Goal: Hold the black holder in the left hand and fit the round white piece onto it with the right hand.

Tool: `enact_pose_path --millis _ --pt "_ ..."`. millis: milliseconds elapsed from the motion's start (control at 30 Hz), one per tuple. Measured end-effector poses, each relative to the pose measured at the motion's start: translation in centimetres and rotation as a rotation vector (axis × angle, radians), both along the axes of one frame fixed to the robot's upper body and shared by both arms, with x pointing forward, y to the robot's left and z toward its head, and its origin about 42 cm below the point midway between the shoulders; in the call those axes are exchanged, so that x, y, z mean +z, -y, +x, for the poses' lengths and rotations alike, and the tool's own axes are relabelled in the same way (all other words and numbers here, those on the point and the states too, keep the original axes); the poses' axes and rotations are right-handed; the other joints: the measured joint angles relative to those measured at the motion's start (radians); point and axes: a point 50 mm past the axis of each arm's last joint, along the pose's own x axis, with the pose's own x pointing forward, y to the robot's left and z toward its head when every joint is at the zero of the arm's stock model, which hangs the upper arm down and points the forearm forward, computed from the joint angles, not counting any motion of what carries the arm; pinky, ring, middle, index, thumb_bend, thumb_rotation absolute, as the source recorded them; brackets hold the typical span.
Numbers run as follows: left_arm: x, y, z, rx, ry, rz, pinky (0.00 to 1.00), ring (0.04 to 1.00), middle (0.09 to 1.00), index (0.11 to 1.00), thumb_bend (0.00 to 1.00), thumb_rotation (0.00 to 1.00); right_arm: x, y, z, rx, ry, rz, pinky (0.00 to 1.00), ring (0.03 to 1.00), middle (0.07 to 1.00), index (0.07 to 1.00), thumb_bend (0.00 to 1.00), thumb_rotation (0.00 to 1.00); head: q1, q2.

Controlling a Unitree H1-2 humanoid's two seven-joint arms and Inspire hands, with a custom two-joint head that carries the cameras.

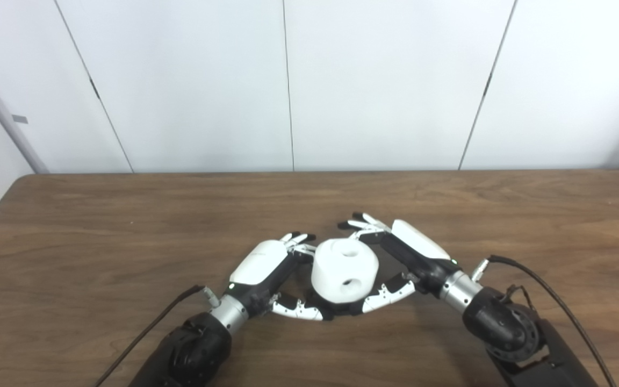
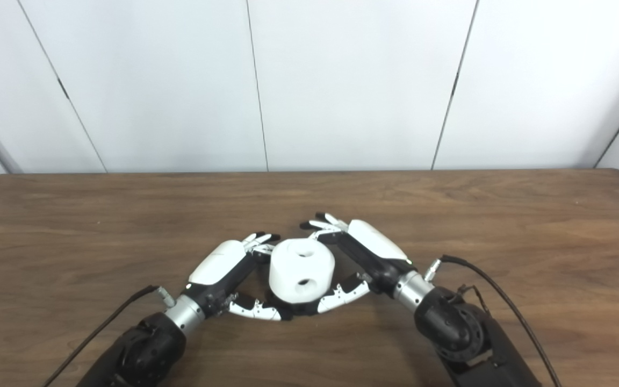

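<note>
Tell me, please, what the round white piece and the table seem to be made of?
The round white piece looks like matte plastic, possibly 3D-printed: uniform white, soft shading without glare, and cleanly formed round holes. The table looks like wood or wood-look laminate: brown streaky grain with a smooth, faint sheen; which of the two cannot be told.

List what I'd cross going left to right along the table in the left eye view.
Left arm cable → left robot hand → round white piece → right robot hand → right arm cable.
</note>
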Motion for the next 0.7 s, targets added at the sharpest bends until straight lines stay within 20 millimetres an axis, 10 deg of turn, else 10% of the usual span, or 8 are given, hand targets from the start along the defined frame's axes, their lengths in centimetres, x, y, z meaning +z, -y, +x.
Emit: enact_pose_path --millis 700 --pt "-0.1 0.7 0.0 0.009 -0.001 0.002 1.00 0.950 0.771 0.481 0.52 0.05 1.9 1.0 -0.2 -0.011 0.018 0.017 0.96 1.000 0.990 0.848 0.89 0.29 -0.002 0.003"
